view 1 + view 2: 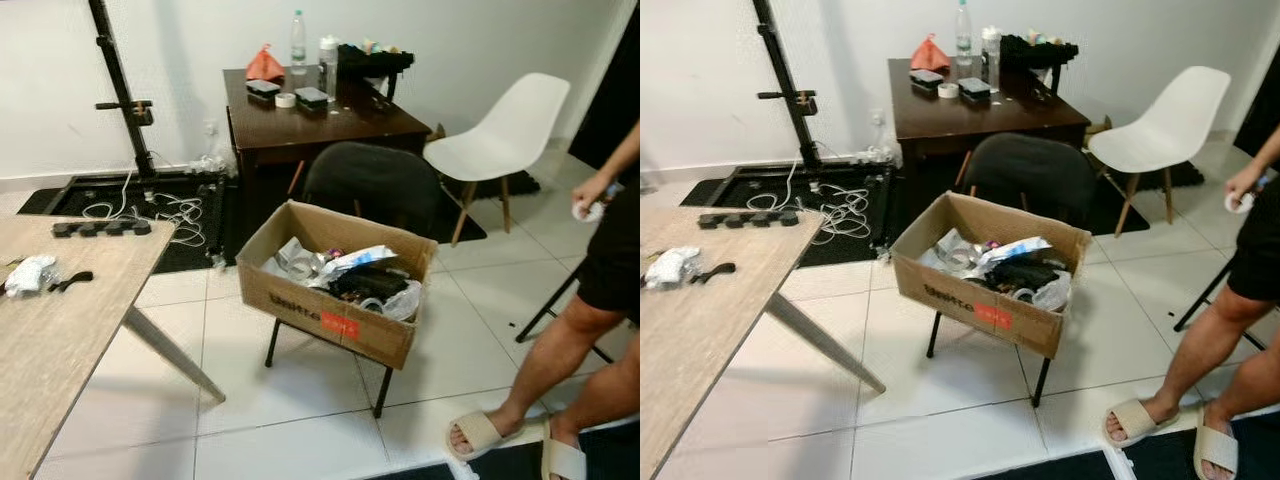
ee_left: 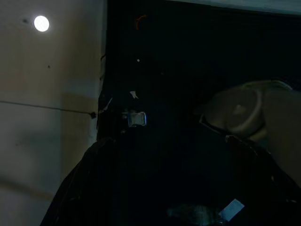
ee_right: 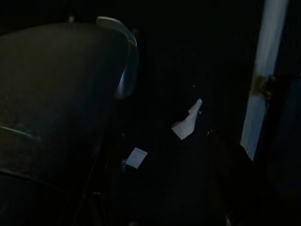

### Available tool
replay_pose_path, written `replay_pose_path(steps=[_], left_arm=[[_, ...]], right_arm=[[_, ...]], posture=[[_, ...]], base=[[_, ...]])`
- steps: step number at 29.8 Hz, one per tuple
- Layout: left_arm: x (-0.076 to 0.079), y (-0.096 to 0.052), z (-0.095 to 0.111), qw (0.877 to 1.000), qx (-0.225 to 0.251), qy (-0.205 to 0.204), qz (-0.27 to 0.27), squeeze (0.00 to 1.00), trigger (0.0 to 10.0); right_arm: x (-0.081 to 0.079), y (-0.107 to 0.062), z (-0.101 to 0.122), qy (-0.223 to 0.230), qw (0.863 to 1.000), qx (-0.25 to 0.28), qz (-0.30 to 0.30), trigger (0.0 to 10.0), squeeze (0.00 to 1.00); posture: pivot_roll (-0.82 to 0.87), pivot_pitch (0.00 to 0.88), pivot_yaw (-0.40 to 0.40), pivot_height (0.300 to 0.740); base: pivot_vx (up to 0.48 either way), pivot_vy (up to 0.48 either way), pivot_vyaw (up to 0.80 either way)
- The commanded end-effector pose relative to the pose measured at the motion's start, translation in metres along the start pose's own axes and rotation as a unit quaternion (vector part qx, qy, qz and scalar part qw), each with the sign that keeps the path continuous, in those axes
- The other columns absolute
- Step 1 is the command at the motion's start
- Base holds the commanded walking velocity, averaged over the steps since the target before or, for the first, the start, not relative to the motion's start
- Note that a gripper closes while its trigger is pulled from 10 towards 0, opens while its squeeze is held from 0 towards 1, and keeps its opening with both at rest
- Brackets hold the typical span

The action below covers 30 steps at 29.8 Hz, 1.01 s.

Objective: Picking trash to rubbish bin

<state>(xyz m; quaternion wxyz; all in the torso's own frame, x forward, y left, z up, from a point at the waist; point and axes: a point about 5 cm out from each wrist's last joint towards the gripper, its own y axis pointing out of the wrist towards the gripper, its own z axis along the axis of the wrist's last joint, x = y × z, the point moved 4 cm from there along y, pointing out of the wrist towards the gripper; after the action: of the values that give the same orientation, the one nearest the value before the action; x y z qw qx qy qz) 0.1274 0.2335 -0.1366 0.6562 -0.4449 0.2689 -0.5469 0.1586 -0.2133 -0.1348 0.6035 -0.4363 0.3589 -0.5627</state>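
An open cardboard box [image 1: 330,325] serves as the bin and rests on the seat of a black chair [image 1: 375,185] in the middle of the room. Wrappers, plastic and dark items [image 1: 340,265] fill it. On the light wooden table [image 1: 60,340] at my left lie a crumpled white piece of trash [image 1: 28,273] and a small black object [image 1: 70,281]. Both arms hang idle in shade. The right wrist view is very dark, with white paper scraps [image 3: 187,123] on a dark floor. The left wrist view shows a pale tile [image 2: 47,94] and a small white scrap [image 2: 233,209].
A person [image 1: 590,300] in sandals stands at the right, holding something white in a hand [image 1: 585,210]. Behind the box are a dark desk [image 1: 320,120] with bottles, a white chair [image 1: 500,135], a black stand [image 1: 120,80] and floor cables [image 1: 170,210]. A power strip [image 1: 100,228] lies on the table.
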Motion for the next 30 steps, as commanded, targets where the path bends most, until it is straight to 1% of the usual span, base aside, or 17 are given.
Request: replay_pose_path(steps=[1, 7, 18, 21, 22, 24, 30], left_arm=[[-0.010, -0.003, -0.005, 1.000, -0.008, -0.001, 0.009, 0.00, 10.0], [-0.010, -0.004, -0.004, 1.000, -0.005, -0.004, 0.006, 0.00, 10.0], [-0.008, -0.004, -0.007, 1.000, -0.009, -0.001, 0.001, 0.00, 10.0], [-0.001, -0.003, -0.009, 1.000, -0.010, -0.015, -0.011, 0.00, 10.0], [-0.001, -0.003, -0.009, 1.000, -0.010, -0.015, -0.011, 0.00, 10.0], [0.004, -0.001, -0.010, 1.000, -0.010, -0.018, -0.018, 0.00, 10.0], [0.008, 0.000, -0.010, 1.000, -0.011, -0.015, -0.025, 0.00, 10.0]], right_arm=[[-0.007, 0.001, 0.004, -0.008, 1.000, -0.002, 0.016, 10.0, 0.00], [-0.007, 0.001, 0.013, -0.025, 1.000, 0.001, 0.019, 10.0, 0.00], [-0.011, 0.002, 0.017, -0.036, 0.999, -0.001, 0.022, 10.0, 0.00], [-0.011, 0.002, 0.017, -0.043, 0.999, -0.004, 0.023, 10.0, 0.00], [-0.011, 0.002, 0.017, -0.043, 0.999, -0.004, 0.023, 10.0, 0.00], [-0.011, 0.002, 0.018, -0.046, 0.999, -0.005, 0.024, 10.0, 0.00], [-0.011, 0.002, 0.015, -0.048, 0.998, -0.007, 0.027, 10.0, 0.00]], posture=[[-0.02, 0.148, 0.021, 0.740], [-0.02, 0.151, 0.022, 0.740], [-0.02, 0.154, 0.023, 0.740], [-0.02, 0.157, 0.022, 0.740], [-0.02, 0.157, 0.022, 0.740], [-0.02, 0.156, 0.023, 0.740], [-0.02, 0.157, 0.024, 0.740]], base=[[0.000, 0.000, 0.76], [0.000, 0.000, 0.76], [0.000, 0.000, 0.76], [0.000, 0.000, 0.76], [0.000, 0.000, 0.76], [0.000, 0.000, 0.76], [0.000, 0.000, 0.76]])
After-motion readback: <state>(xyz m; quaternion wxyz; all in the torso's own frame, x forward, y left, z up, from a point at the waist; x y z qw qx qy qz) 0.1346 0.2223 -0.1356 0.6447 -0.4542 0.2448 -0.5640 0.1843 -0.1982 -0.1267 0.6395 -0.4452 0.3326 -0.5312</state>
